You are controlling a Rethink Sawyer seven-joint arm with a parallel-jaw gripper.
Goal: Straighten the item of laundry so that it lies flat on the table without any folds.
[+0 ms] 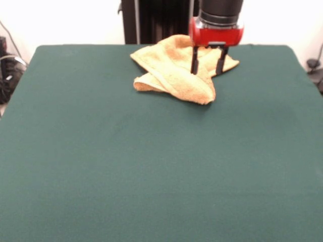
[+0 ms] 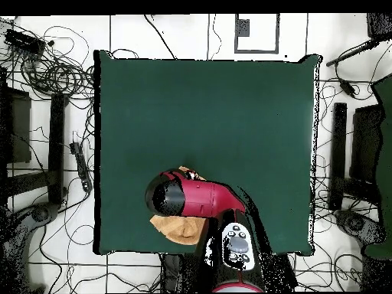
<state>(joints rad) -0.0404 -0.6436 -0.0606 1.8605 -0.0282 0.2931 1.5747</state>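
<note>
The yellow-orange towel lies crumpled and folded over itself at the far middle of the green table, near the robot's side. My gripper hangs straight down over the towel's right part. Its two black fingers stand apart, open. I cannot tell whether their tips touch the cloth. In the overhead view the red and black arm covers the gripper and most of the towel. Only the towel's edge near the table's bottom rim and a corner beyond the arm show there.
The black pedestal stands right behind the towel at the table's far edge. Cables and black stands lie on the floor around the table. Bare green cloth stretches from the towel to the table's other edges.
</note>
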